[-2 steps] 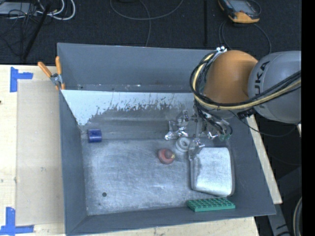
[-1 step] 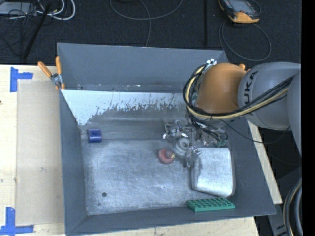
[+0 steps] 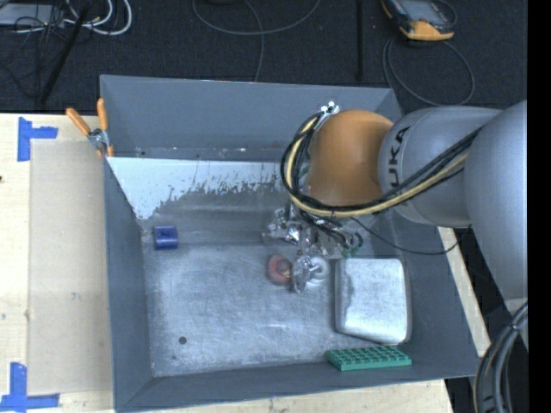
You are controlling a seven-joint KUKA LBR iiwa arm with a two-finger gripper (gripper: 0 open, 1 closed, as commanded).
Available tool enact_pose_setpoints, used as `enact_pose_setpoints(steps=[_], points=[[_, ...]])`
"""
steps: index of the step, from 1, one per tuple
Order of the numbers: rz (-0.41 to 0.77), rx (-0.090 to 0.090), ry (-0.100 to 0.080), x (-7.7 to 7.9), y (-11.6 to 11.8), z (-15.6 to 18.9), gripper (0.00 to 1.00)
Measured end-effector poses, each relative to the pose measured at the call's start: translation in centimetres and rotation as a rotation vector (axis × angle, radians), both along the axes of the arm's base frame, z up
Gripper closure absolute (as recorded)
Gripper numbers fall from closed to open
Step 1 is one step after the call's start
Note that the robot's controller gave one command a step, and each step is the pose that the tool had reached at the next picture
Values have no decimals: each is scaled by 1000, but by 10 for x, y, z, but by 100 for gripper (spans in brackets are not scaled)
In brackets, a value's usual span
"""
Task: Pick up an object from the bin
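in the grey bin the hand hung just beside a small reddish round thing; its opening could not be told.

Black lettering was seen on the light grey casing of the arm, at the right of the scene, just beside the orange cover. The letters were turned on their side and ran along the curve of the casing. 3 letters, "UKA", could be read plainly. The letter before them could not be made out fully, so the maker's name was shown only in part.
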State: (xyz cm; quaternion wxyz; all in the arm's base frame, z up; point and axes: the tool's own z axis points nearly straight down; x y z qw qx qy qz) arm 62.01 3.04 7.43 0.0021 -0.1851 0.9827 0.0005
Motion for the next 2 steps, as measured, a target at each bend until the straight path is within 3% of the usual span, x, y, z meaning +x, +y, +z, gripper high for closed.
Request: enact_pose_setpoints(steps=[1, 2], points=[[-2, 0, -2, 1, -1, 2, 100], [407, -2, -2, -43, 9, 149, 100]])
